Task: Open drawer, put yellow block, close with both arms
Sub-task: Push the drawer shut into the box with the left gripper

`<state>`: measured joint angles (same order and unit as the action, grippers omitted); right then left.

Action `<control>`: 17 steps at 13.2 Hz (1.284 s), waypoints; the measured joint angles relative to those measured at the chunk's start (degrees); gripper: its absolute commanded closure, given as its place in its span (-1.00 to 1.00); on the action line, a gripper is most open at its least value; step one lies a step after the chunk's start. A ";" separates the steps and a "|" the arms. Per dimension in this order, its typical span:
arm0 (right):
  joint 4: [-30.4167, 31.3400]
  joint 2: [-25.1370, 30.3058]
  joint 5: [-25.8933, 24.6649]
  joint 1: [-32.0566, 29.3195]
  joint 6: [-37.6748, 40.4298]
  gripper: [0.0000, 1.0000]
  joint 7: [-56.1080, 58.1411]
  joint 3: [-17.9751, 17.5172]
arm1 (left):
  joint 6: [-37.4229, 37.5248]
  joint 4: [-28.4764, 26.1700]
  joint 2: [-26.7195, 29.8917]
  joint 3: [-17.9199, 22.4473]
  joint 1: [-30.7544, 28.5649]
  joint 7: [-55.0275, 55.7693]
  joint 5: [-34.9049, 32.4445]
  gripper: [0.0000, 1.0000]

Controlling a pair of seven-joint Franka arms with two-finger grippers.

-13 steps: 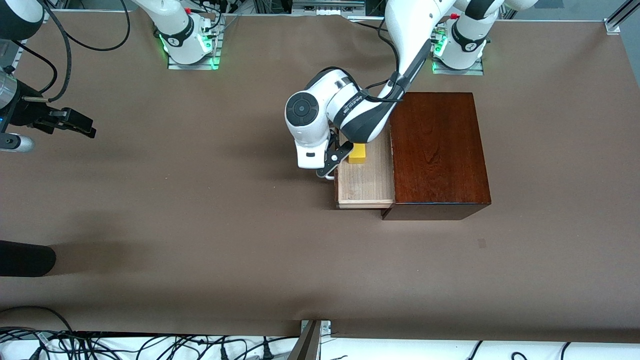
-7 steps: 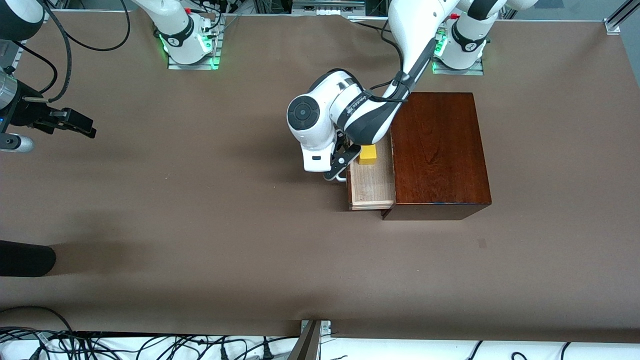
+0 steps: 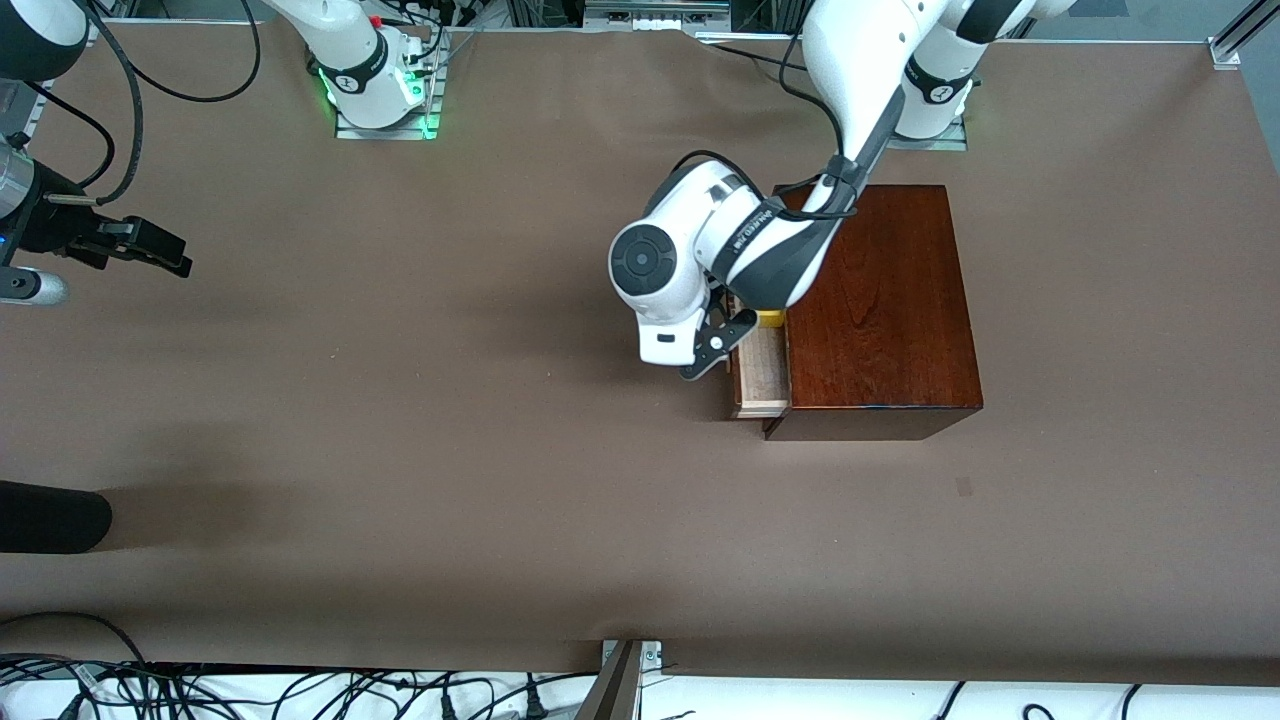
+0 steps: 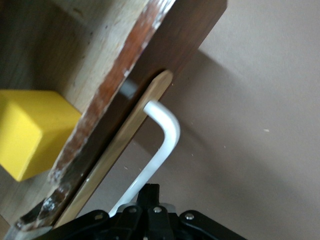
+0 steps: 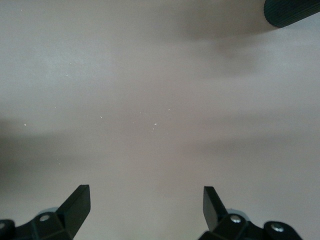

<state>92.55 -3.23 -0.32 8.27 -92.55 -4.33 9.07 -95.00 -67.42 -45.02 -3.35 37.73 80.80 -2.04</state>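
The closing step is in hand. The drawer (image 3: 760,372) sticks only a short way out of the dark wooden box (image 3: 875,300), on the side of the box that faces the right arm's end of the table (image 3: 400,450). The yellow block (image 4: 30,132) lies inside the drawer, just inside its dark front panel; in the front view only a sliver of it shows at the mouth of the box, under the left arm.

The left pincer (image 3: 712,350) sits low at the drawer front with its fingers pressed together and nothing between them. The left wrist view shows it just beside the white loop handle (image 4: 157,150), apparently against it, not clamped around it. I judge it is working as a pusher, not as a grip.

The right pincer (image 3: 140,245) waits well apart from the box, at the right arm's end of the table, its fingers spread wide over bare table with nothing in them.

The next move calls for a straight push on the drawer front toward the box until the panel meets the box face. The push should run along the line of the slide, or the tray may jam or the box may skid on the table. The left arm is doing the closing alone, so the right arm can stay at its end of the table
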 measured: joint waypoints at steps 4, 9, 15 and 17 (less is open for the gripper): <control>-0.09 0.00 0.01 0.00 -0.19 -1.00 0.00 0.00 | 0.37 -0.50 0.17 -0.01 -2.40 -5.44 0.01 1.00; -0.10 0.00 0.01 0.00 -0.24 -1.00 0.00 0.00 | 0.58 -0.79 0.20 -0.03 -3.99 -9.35 -0.39 1.00; -0.11 0.00 0.02 0.00 -0.25 -1.00 0.00 0.00 | 0.35 -1.34 0.47 -0.20 -6.42 -15.02 -1.88 1.00; -0.11 0.00 0.02 0.00 -0.26 -1.00 0.00 0.00 | 0.32 -1.35 0.49 -0.21 -6.42 -15.24 -1.92 1.00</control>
<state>92.44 -3.23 -0.30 8.27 -92.81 -4.33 9.06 -94.68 -68.77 -44.53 -3.56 31.31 65.56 -3.96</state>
